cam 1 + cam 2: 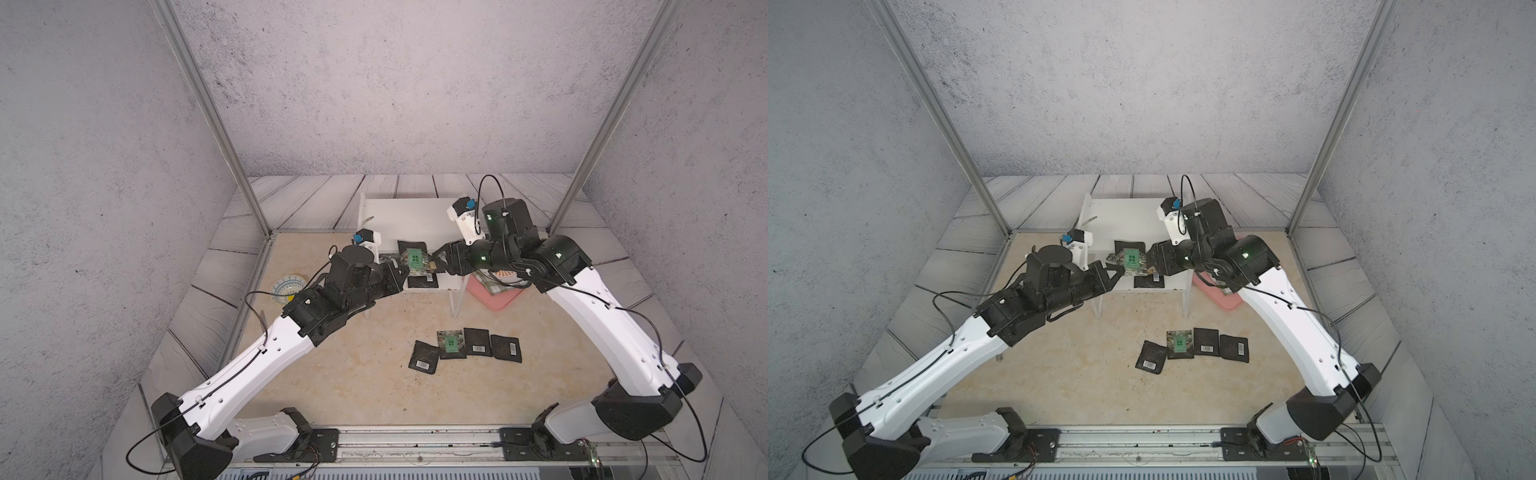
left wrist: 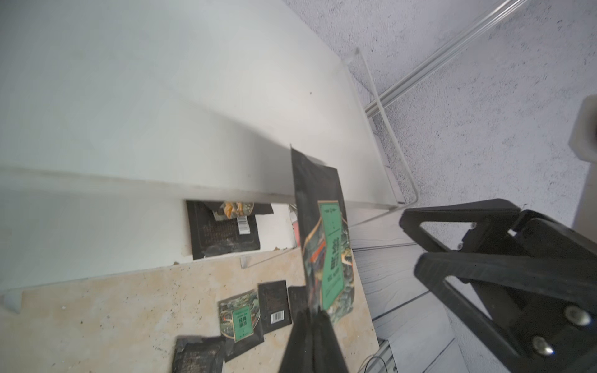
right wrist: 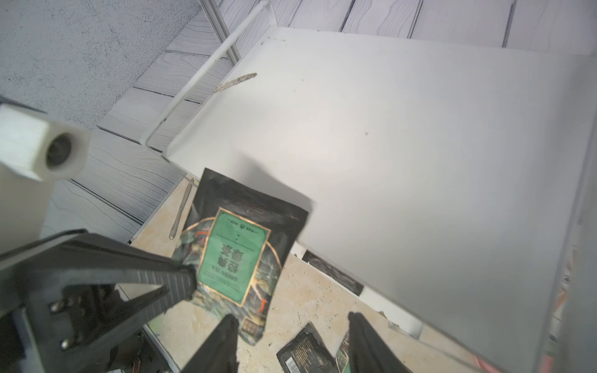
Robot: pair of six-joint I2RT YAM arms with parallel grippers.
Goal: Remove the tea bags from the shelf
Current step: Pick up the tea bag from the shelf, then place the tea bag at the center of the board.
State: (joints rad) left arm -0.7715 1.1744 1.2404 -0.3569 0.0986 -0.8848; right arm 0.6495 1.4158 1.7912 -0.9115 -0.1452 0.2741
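Reaching level, left end effector (image 2: 315,318) pinches sachet (image 2: 326,245); right end effector (image 3: 292,326) parted.

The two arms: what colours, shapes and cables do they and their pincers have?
Both arms have long white shells with black joints and black bases. A thin black cable runs along each. The left pincer and right pincer have black, tapering, triangular fingers with open centres. Each wrist carries a white camera block with a blue part.

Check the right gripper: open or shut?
Open. In the right wrist view the right gripper's fingers stand apart with nothing between them; the green-labelled tea bag is pinched by the left gripper instead.
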